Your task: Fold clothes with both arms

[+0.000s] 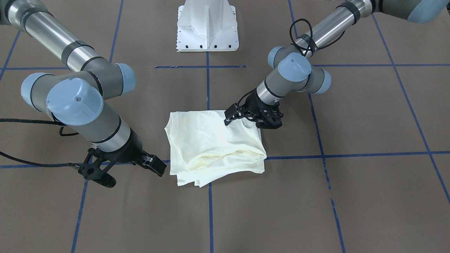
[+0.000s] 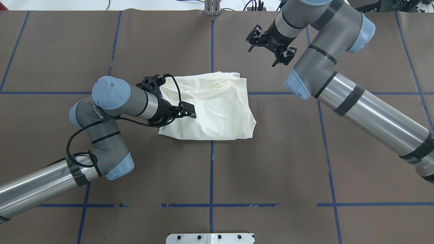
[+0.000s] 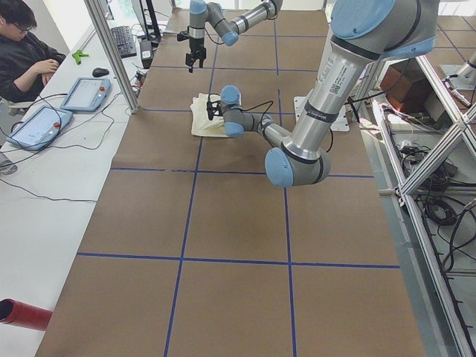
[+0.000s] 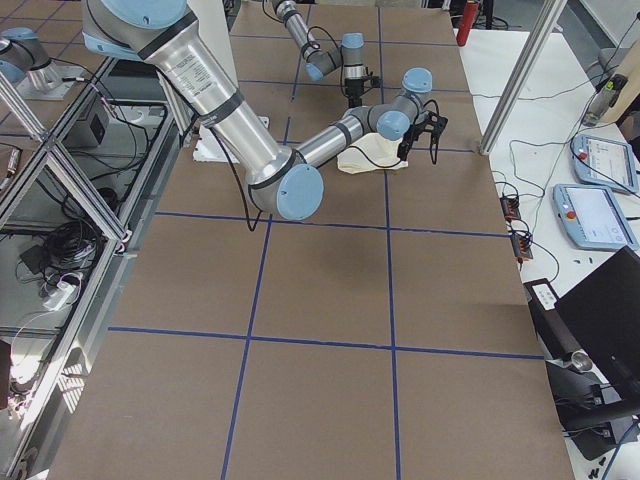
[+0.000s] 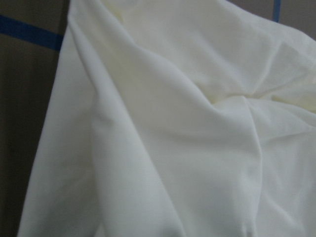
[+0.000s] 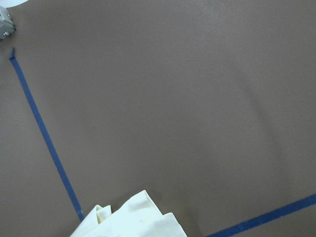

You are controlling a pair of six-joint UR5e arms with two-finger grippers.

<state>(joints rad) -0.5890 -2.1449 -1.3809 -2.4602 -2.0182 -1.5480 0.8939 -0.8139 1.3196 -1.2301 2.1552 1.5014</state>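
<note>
Where blue tape lines [image 1: 210,211] cross on the brown tabletop [image 1: 351,211], the left arm [image 2: 118,98] and the right arm [image 2: 356,101] reach in from either side. Between them lies the cream shirt [image 1: 214,147], folded into a rumpled, roughly square bundle with its plain side up. The left gripper [image 1: 232,117] rests on the shirt's corner nearest the robot; it is parted, not pinching. The right gripper [image 1: 156,166] hangs beside the opposite edge, clear of the cloth, and it is equally open.
</note>
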